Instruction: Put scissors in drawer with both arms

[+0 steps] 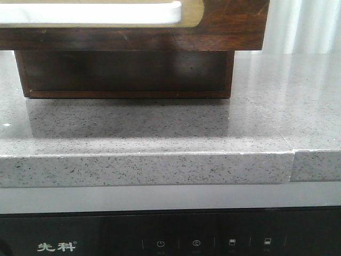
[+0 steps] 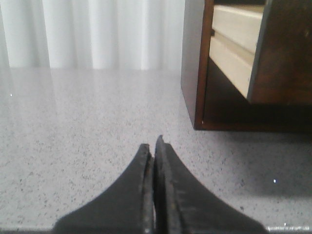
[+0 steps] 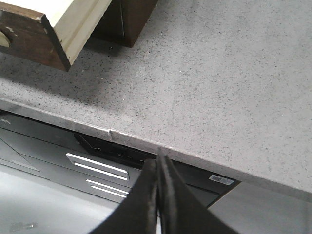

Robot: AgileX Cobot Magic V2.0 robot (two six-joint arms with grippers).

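Observation:
No view shows the scissors. The drawer [image 1: 229,26] stands pulled out of its dark wooden cabinet [image 1: 128,74], and its scratched brown front with the brass-rimmed white panel fills the top of the front view. The left wrist view shows the drawer [image 2: 282,58] from the side, with a pale wooden side wall. My left gripper [image 2: 155,144] is shut and empty, low over the counter beside the cabinet [image 2: 192,63]. My right gripper [image 3: 158,161] is shut and empty too, over the counter's front edge, with the drawer [image 3: 29,41] some way off. Neither gripper appears in the front view.
The cabinet sits on a grey speckled counter [image 1: 160,128], whose front edge has a seam [image 1: 294,160]. Below the edge is a black appliance panel [image 1: 160,234] with white-striped fronts [image 3: 97,168]. A white curtain [image 2: 97,34] hangs behind the counter.

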